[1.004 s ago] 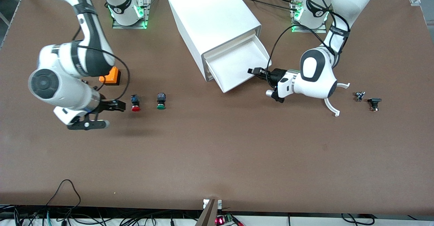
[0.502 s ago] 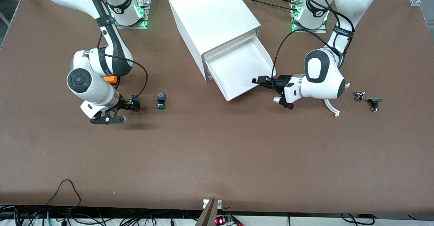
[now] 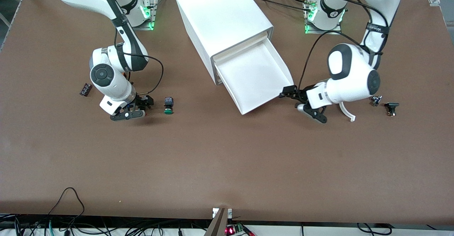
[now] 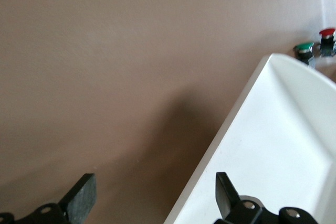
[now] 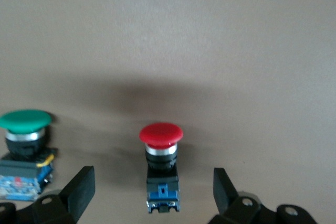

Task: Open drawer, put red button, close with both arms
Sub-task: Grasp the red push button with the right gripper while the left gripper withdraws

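The drawer (image 3: 253, 74) stands pulled out of the white cabinet (image 3: 220, 16), and its tray is empty. My left gripper (image 3: 286, 93) is open at the drawer's front corner. In the left wrist view the left gripper (image 4: 155, 198) straddles the drawer's wall (image 4: 226, 145), one finger inside the tray and one outside. My right gripper (image 3: 143, 102) is low over the table beside the green button (image 3: 168, 106) and hides the red button in the front view. In the right wrist view the red button (image 5: 161, 153) lies below the open fingers of the right gripper (image 5: 152, 192), untouched.
The green button (image 5: 25, 129) lies close beside the red one. A small black part (image 3: 86, 89) lies toward the right arm's end. A white curved piece (image 3: 347, 111) and two small dark parts (image 3: 376, 100) (image 3: 391, 106) lie near the left arm.
The left gripper has moved toward the front camera and the drawer has slid farther out. The right gripper has come down toward the red button and is still above it.
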